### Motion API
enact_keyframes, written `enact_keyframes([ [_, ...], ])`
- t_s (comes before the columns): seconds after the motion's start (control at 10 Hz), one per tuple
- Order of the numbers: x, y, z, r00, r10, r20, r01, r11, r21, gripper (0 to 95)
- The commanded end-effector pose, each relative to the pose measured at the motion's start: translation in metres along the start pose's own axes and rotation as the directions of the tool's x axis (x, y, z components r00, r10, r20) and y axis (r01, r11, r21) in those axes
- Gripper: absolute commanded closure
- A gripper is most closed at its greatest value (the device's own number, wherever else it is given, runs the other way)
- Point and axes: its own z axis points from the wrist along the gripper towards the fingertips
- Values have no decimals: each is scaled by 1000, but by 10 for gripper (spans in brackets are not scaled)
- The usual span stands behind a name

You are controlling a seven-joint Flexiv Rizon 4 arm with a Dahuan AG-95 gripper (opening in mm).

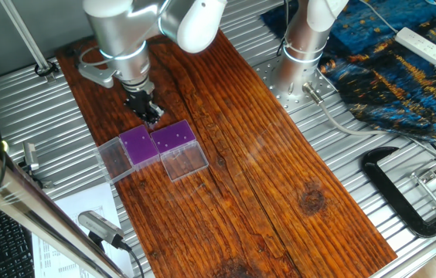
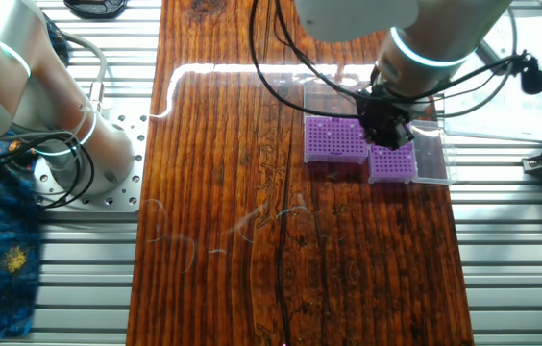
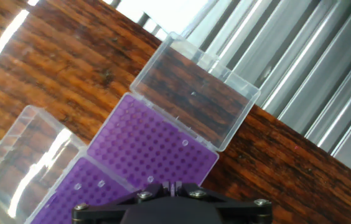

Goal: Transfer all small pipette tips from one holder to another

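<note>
Two holders stand side by side on the wooden board, purple perforated tops up and clear lids hinged open. In the hand view one holder [image 3: 154, 146] fills the middle and the other holder [image 3: 79, 193] sits at the lower left. Small pipette tips show as pale dots: two tips [image 3: 185, 143] on the middle rack and a few more on the lower left rack. My gripper [image 3: 172, 188] hovers just above the racks, its jaws nearly together on a thin whitish tip. The fixed views show the gripper [image 1: 151, 114] [image 2: 386, 130] over the seam between the two holders [image 1: 138, 145] [image 1: 174, 137].
The open lids [image 3: 194, 93] [image 3: 26, 152] jut out beside the racks. Ribbed metal table [image 1: 403, 177] surrounds the wooden board [image 1: 264, 177]. A black clamp [image 1: 403, 193] and a second arm's base [image 1: 303, 54] stand to the right, with papers [image 1: 86, 216] at the left.
</note>
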Motion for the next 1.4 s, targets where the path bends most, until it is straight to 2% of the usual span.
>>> enact_keyframes([
  [0.1, 0, 0, 1, 1000, 0, 0, 0, 1000, 3, 950],
  [1.0, -3, 1, 10, 1000, 11, 2, -11, 1000, 1, 950],
  [1.3, -3, 1, 10, 1000, 2, -2, -2, 1000, 26, 950],
  [1.4, -3, 1, 10, 1000, -20, -9, 20, 1000, 22, 950],
])
